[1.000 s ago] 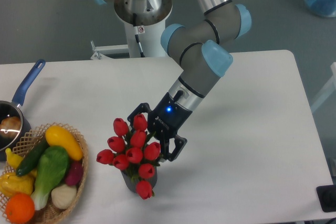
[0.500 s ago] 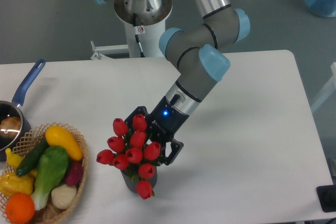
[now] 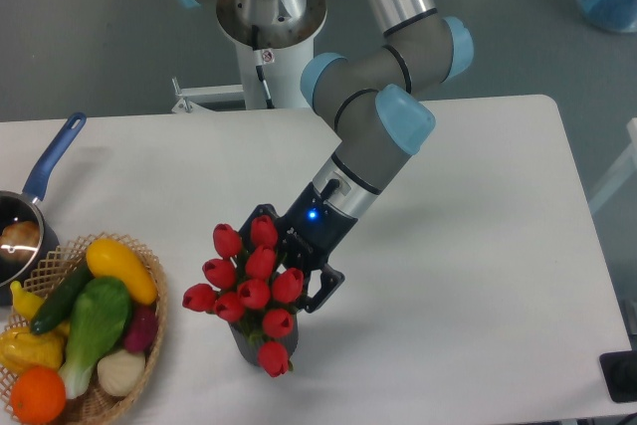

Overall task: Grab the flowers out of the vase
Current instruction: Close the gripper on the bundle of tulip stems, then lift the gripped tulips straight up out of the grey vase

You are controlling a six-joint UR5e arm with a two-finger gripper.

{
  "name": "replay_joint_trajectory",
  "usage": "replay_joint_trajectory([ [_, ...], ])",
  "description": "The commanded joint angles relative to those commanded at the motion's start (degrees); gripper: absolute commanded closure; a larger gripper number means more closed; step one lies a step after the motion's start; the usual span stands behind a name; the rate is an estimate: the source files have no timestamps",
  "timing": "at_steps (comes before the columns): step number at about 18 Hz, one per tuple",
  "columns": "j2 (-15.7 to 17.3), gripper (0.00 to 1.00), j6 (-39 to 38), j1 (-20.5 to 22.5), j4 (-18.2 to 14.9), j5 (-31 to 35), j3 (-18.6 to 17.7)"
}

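Observation:
The flowers (image 3: 251, 286), a bunch of red tulip buds, stand in the dark grey vase (image 3: 251, 344) near the table's front edge. Only the vase's lower part shows below the buds. My gripper (image 3: 291, 254) comes in from the upper right and is right against the bunch. Its two black fingers are spread apart, one by the top buds (image 3: 259, 217) and one at the bunch's right side (image 3: 324, 284). The fingertips are partly hidden behind the buds. The jaws look open, with the bunch's right part between them.
A wicker basket (image 3: 149, 340) of vegetables stands at the front left, close to the vase. A blue-handled pan (image 3: 52, 158) sits at the left edge. The robot base (image 3: 269, 17) stands behind the table.
The gripper has moved slightly left and down, closer into the bunch. The flowers and the vase have not moved.

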Motion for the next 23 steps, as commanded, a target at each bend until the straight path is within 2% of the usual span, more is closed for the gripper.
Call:
replay_joint_trajectory([
  [7, 0.09, 0.41, -0.35, 0.09, -0.09, -0.17, 0.00],
  [11, -0.18, 0.56, -1.14, 0.09, -0.17, -2.45, -0.09],
  [23, -0.18, 0.57, -1.32, 0.61, -0.17, -3.16, -0.53],
])
